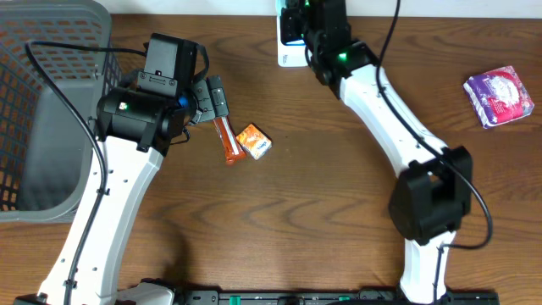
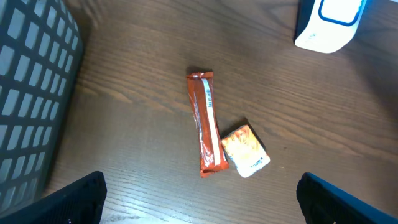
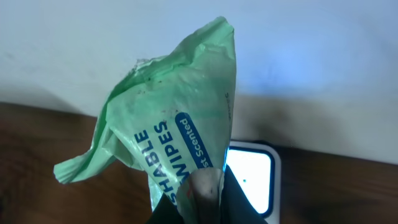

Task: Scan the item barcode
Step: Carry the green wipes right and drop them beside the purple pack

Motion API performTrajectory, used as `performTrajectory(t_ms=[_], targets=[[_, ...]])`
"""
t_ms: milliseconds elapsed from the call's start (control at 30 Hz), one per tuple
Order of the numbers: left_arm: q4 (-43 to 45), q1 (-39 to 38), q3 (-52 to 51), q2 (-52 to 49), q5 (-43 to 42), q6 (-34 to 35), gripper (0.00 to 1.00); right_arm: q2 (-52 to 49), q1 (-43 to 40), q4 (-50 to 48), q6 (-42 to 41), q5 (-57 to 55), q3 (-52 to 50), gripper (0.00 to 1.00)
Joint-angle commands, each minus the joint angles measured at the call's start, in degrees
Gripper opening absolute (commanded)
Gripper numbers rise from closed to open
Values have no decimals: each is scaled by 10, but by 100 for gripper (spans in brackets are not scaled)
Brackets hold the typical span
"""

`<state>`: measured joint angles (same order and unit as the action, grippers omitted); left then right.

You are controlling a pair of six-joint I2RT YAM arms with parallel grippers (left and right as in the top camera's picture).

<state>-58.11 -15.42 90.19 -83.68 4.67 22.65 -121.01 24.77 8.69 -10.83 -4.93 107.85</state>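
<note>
Right tool (image 3: 202, 186) is pinched shut on the lower end of a wipes pack (image 3: 180, 118), its dark fingertips bunching the film where they meet. That pack is soft, pale green plastic, crumpled and slack. Dark blue lettering on it reads "WIPES", with part of a longer word beside it, and a blue oval label reads "Scented". In the right wrist view its long axis runs up from the grip, leaning a little to the right and ending in a pointed top corner. A loose flap droops to the lower left, and the print runs lengthwise along the pack. It hangs in the air at the far edge of the desk (image 1: 322, 195), near the middle, just in front of a white scanner (image 3: 252, 177) whose screen glows pale blue-white. I cannot tell whether a barcode faces that screen. Left tool (image 1: 212, 100) is spread fully wide and holds nothing, above a reddish-orange snack bar (image 2: 205, 124) and a small orange packet (image 2: 247, 151) that touch at the bar's near end. A grey basket (image 1: 42, 102) stands at the far left, and a purple packet (image 1: 500, 97) lies at the far right. Dark brown wood grain covers the desk, and a plain white wall (image 3: 311, 50) rises behind it.
</note>
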Motion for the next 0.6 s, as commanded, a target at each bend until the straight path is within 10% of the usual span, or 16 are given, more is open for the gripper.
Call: performTrajectory(t_ms=[0, 567], targets=[[-2, 2, 8, 1, 5, -3, 98, -65, 3, -21, -8, -10, -7, 1], [-2, 2, 8, 1, 5, -3, 98, -84, -72, 6, 29, -156, 3, 1]])
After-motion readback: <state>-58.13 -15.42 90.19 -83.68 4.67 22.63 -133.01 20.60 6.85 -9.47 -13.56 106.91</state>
